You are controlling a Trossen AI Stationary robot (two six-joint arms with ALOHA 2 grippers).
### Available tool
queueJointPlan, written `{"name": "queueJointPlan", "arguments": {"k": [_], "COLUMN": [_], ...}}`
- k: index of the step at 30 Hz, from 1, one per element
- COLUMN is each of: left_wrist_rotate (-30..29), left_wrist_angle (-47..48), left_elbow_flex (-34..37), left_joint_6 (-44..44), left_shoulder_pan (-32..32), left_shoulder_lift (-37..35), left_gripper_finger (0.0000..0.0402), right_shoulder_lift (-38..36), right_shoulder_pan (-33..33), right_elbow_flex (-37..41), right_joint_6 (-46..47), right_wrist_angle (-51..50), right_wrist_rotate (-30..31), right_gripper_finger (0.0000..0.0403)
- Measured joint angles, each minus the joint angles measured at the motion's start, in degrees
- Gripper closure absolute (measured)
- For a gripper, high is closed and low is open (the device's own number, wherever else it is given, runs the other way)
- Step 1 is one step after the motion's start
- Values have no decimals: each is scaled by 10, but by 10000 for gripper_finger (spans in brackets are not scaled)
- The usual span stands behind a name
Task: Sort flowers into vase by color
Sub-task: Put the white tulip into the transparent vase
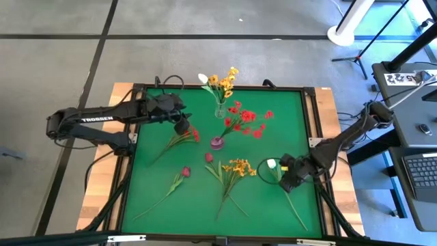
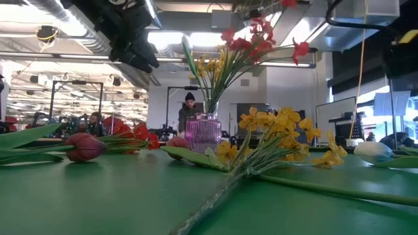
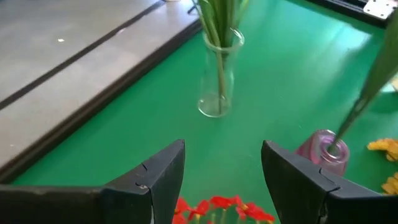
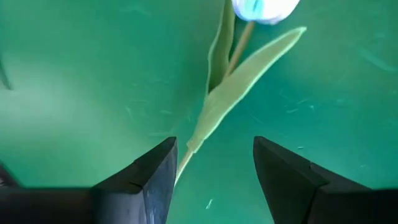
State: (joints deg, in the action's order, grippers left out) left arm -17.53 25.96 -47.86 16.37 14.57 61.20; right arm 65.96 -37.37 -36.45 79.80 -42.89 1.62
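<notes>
With the right hand spread astride the white bud's stem, lower straight and pinch just below the leaf.

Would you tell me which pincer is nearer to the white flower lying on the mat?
The right pincer: it hovers open directly over the white flower, straddling its stem. The left pincer is far across the mat, open above the loose red flowers.
</notes>
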Motion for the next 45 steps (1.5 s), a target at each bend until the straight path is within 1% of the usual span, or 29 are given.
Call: {"name": "queueJointPlan", "arguments": {"k": [4,8,13,17,18,20,22,24,25,26,27,29,31,33,35,38,40,45], "left_wrist_rotate": [0,1,0,-16,-17,-17,-17,-17,-17,-17,-18,-18,-18,-18,-22,-30,-30,-30], "left_wrist_angle": [0,0,0,0,0,0,-1,-1,-1,-1,-1,-1,-1,-1,-2,-12,-29,-87], "left_elbow_flex": [0,0,0,0,0,0,0,0,0,0,0,0,0,0,0,0,0,0], "left_joint_6": [19,32,45,45,45,46,51,56,56,56,56,56,56,56,54,42,38,-5], "left_shoulder_pan": [-23,-45,-62,-68,-68,-68,-68,-68,-68,-68,-68,-68,-68,-68,-68,-68,-68,-68], "left_shoulder_lift": [17,32,34,34,34,34,34,34,34,34,34,34,34,34,34,34,34,34], "left_gripper_finger": [195,195,195,195,195,195,195,195,195,195,195,195,195,195,195,195,195,195], "right_shoulder_lift": [29,66,119,152,156,157,152,149,145,136,127,112,94,72,50,15,-6,-45], "right_shoulder_pan": [-24,-36,-35,-35,-35,-35,-35,-35,-35,-35,-35,-35,-35,-36,-36,-35,-35,-34], "right_elbow_flex": [0,0,0,-3,-3,-3,-5,-15,-22,-30,-36,-50,-73,-104,-136,-194,-233,-331], "right_joint_6": [35,42,41,39,36,30,29,22,19,11,6,0,-8,-14,-25,-59,-99,-207], "right_wrist_angle": [8,37,66,73,73,73,64,49,46,44,39,18,-17,-66,-121,-183,-213,-249], "right_wrist_rotate": [24,45,46,43,43,40,38,40,44,57,69,91,124,168,218,315,380,544], "right_gripper_finger": [194,194,194,200,208,236,280,336,365,381,387,380,380,391,394,391,395,396]}}
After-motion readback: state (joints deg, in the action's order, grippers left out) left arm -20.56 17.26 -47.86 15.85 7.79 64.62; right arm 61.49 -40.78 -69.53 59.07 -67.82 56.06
